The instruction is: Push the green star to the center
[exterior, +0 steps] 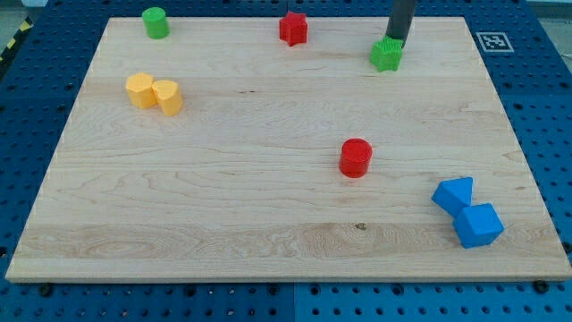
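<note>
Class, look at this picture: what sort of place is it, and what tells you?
Probably a robotics lab bench: a wooden board on a blue perforated table, a printed marker tag, and my tip touching the green star.

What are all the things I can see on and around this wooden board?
Green star: one, green, near the view's top, right of middle.
Green cylinder: one, green, top left corner.
Red star: one, red, top edge, middle.
Red cylinder: one, red, a little right of centre.
Yellow blocks: two, yellow, touching side by side, at the left.
Blue blocks: two, blue, touching, bottom right corner.
Wooden board: one, light wood, on a blue perforated table.
Square marker: one, black and white, the board's top right corner.
My tip: one dark rod, its end against the green star's top side.
</note>
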`<action>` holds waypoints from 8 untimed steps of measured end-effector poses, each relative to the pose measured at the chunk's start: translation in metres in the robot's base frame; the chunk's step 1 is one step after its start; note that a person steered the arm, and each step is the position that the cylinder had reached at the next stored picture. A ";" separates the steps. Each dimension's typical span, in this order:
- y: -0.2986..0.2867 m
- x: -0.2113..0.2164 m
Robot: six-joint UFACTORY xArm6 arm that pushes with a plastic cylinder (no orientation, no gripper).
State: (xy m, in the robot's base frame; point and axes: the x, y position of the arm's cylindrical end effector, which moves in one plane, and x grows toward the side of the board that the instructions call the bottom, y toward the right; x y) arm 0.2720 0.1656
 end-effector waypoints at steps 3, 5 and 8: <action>-0.026 0.053; -0.060 0.095; -0.165 0.133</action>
